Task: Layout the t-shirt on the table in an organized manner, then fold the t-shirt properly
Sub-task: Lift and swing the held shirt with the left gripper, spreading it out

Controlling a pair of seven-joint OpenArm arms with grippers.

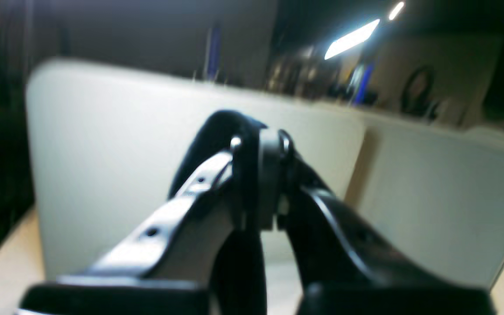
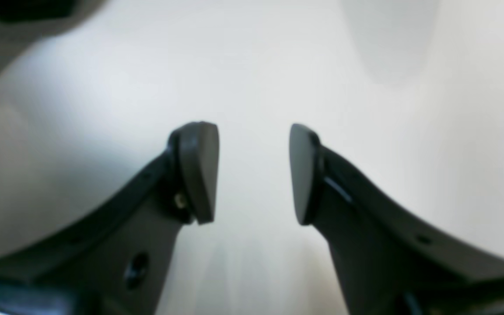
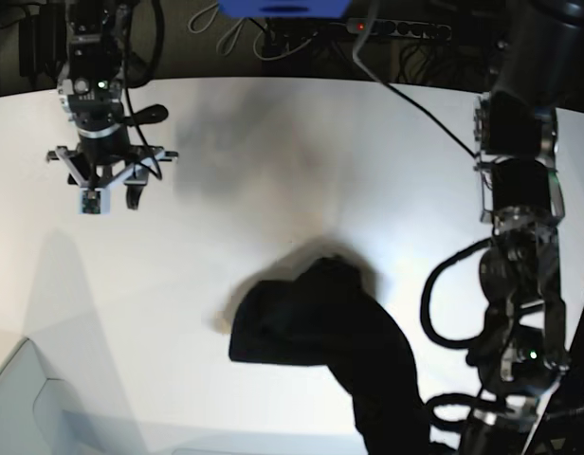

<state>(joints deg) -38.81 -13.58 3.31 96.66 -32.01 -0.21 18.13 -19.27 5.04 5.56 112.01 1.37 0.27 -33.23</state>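
You can't see the whole t-shirt (image 3: pixel 320 327) from the base view. Its end at five o'clock runs off the bottom edge. The left gripper (image 1: pixel 258 144) is blurry in the left wrist view, and you only see a bit of black cloth between its tips. The room behind it at twelve o'clock is too fuzzy to make out. In the right wrist view, the table (image 2: pixel 252 65) is soft and blurry.
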